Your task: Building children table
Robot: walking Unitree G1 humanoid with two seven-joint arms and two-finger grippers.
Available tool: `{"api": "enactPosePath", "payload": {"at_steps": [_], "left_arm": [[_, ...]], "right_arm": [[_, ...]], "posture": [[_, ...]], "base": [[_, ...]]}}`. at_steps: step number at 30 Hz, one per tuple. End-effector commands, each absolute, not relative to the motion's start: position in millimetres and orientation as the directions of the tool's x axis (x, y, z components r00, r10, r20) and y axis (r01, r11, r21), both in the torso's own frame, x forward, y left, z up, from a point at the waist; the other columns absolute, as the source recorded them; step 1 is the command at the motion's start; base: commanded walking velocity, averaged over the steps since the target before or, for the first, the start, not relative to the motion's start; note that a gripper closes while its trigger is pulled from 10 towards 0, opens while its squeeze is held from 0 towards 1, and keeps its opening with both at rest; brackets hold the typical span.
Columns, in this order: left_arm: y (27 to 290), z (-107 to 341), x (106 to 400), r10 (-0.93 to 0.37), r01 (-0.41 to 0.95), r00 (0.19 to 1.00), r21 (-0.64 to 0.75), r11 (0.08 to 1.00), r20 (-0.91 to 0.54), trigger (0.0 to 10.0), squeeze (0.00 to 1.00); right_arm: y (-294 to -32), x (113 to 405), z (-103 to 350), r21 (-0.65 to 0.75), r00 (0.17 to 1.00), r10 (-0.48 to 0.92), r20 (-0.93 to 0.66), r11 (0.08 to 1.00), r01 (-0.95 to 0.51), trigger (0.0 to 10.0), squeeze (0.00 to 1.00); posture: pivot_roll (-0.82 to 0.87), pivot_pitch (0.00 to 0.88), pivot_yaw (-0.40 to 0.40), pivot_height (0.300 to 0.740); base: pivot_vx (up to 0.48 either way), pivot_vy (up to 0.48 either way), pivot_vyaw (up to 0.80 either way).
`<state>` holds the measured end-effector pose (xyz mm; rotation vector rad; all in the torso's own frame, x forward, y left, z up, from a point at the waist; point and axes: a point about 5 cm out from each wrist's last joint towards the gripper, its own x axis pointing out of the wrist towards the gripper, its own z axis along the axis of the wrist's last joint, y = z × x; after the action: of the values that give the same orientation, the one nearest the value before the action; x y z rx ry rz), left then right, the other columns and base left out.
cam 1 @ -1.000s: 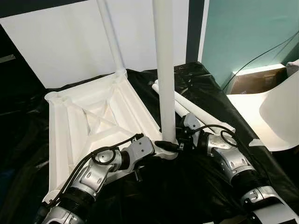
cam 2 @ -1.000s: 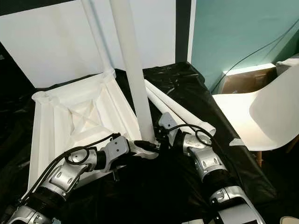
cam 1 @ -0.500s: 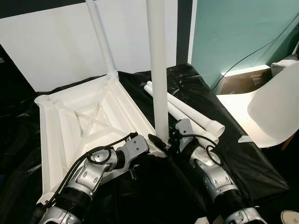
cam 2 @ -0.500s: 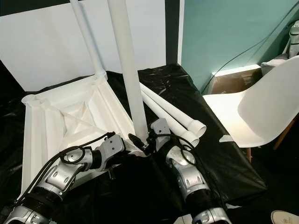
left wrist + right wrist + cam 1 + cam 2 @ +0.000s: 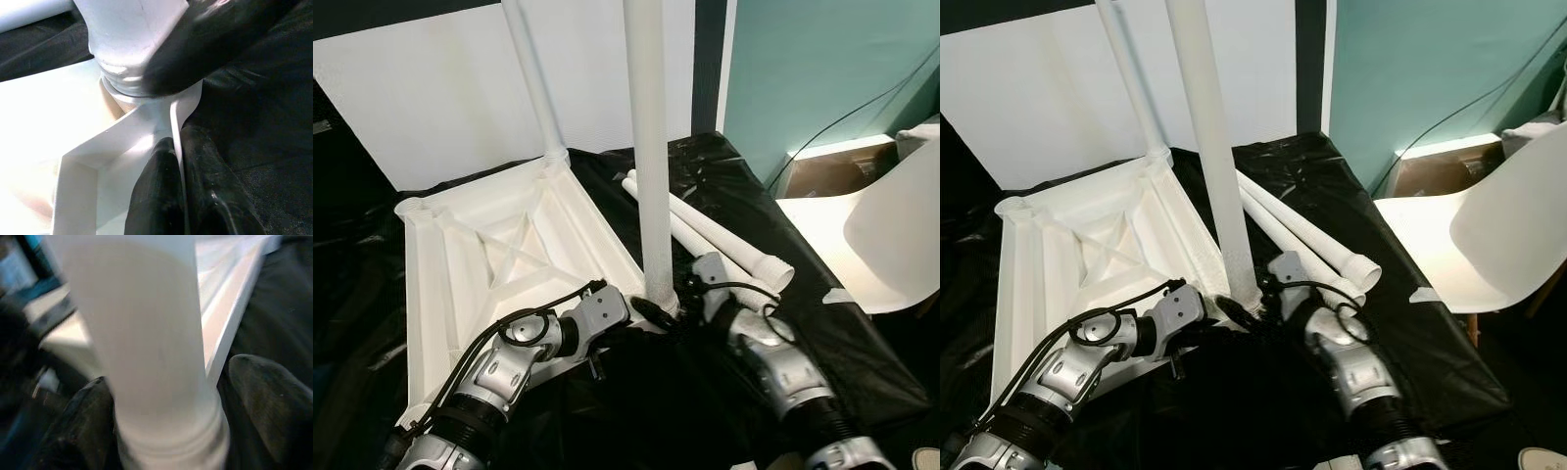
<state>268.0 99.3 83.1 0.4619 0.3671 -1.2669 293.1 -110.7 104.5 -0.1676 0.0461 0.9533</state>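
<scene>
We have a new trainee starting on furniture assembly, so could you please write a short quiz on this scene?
1. True or false: the table top lies upside down on the black sheet.
2. How many loose legs lie on the sheet? A) none B) two C) four
3. What is the right pincer open around?

Key:
1. True.
2. B.
3. The base of the upright leg at the table top's near corner, whose rim the left pincer pinches.
</scene>
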Motion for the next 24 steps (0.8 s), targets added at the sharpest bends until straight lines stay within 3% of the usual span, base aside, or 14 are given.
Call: {"api": "enactPosePath", "payload": {"at_steps": [1, 10, 11, 12, 19, 22, 24], "left_arm": [[100, 33, 233, -0.793, 0.982, 0.067, -0.102, 0.161, -0.606, 10.0, 0.0], [98, 35, 235, -0.795, 0.983, 0.065, -0.098, 0.155, -0.603, 10.0, 0.0], [98, 35, 235, -0.795, 0.983, 0.065, -0.098, 0.155, -0.603, 10.0, 0.0], [97, 36, 236, -0.796, 0.983, 0.066, -0.097, 0.155, -0.602, 10.0, 0.0], [98, 37, 235, -0.796, 0.983, 0.072, -0.095, 0.16, -0.601, 10.0, 0.0], [99, 37, 234, -0.796, 0.981, 0.076, -0.097, 0.168, -0.601, 10.0, 0.0], [100, 36, 233, -0.796, 0.98, 0.078, -0.1, 0.172, -0.601, 10.0, 0.0]], "right_arm": [[-108, 296, 111, -0.143, 0.531, 0.841, -0.107, 0.515, -0.845, 10.0, 0.0], [-123, 310, 115, -0.205, 0.436, 0.878, -0.2, 0.397, -0.894, 10.0, 0.0], [-122, 312, 113, -0.195, 0.407, 0.883, -0.234, 0.367, -0.91, 1.6, 0.0], [-121, 313, 111, -0.18, 0.377, 0.888, -0.262, 0.339, -0.923, 0.0, 0.0], [-121, 313, 107, -0.15, 0.309, 0.892, -0.331, 0.274, -0.95, 0.0, 0.0], [-121, 313, 107, -0.136, 0.315, 0.892, -0.324, 0.285, -0.949, 0.0, 0.0], [-119, 312, 110, -0.15, 0.362, 0.878, -0.312, 0.331, -0.932, 0.0, 0.0]], "posture": [[0.06, 0.0, 0.048, 0.74], [0.06, 0.0, 0.046, 0.74], [0.07, 0.0, 0.045, 0.74], [0.07, 0.0, 0.043, 0.74], [0.08, 0.0, 0.039, 0.74], [0.09, 0.0, 0.037, 0.74], [0.09, 0.0, 0.034, 0.74]], "base": [[0.0, 0.0, 0.0], [0.0, 0.0, 0.0], [0.0, 0.0, 0.0], [0.0, 0.0, 0.0], [0.0, 0.0, 0.0], [0.0, 0.0, 0.0], [0.0, 0.0, 0.0]]}}
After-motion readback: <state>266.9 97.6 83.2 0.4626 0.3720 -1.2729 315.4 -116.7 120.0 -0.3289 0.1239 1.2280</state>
